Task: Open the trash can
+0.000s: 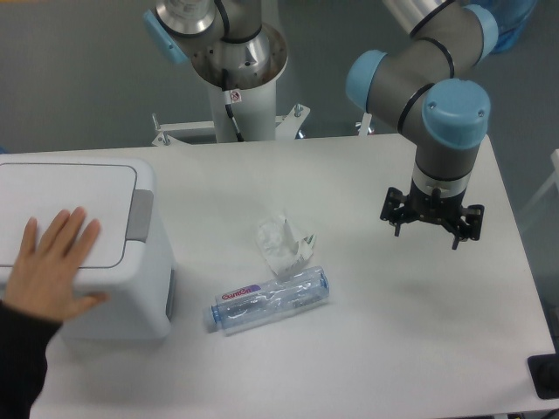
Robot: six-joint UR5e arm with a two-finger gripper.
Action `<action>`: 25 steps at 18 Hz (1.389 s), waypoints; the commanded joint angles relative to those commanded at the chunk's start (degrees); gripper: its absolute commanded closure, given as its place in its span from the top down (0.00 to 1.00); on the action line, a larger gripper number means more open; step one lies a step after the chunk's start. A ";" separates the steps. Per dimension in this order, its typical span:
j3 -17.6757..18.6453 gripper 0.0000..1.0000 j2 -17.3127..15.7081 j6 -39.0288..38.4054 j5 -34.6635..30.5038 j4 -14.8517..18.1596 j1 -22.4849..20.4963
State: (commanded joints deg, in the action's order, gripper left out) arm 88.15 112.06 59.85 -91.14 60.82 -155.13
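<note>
Gripper (431,222) hangs spread and empty, well right of the trash can (87,253).
The can sits lid shut at the table's (367,349) left edge, a person's hand (54,266) flat on its lid; bottle (271,301) lies between them.

The white trash can (83,253) sits at the left edge of the desk (367,349) with its lid down, and a person's hand (54,266) lies flat on that lid, beside the grey push-bar (140,215). Near the middle of the desk a crumpled white wrapper (282,245) lies just above a clear plastic bottle (271,301) on its side. Well to the right, the gripper (430,223) hangs above the desk, fingers (397,218) spread and holding nothing.
</note>
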 joint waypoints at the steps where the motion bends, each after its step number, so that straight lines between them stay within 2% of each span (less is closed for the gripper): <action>1: -0.09 1.00 0.00 0.17 0.00 0.09 0.00; 6: -0.26 1.00 -0.09 -0.09 0.79 0.09 0.17; 8: -0.61 1.00 -0.35 -0.09 0.97 0.00 1.49; 11: -0.88 1.00 -0.79 -5.34 1.40 0.09 2.28; 15: -0.88 1.00 -0.97 -17.64 6.84 0.00 4.04; 17: -0.88 1.00 -1.84 -20.46 9.57 0.00 5.01; 19: -0.88 1.00 -3.07 -26.34 15.26 0.00 5.01; 21: -0.88 1.00 -4.83 -28.64 20.98 -0.26 5.01; 25: -0.44 1.00 -9.13 -29.35 27.58 -0.18 6.93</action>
State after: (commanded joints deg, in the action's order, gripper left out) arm 87.71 102.93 30.50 -63.56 60.64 -148.19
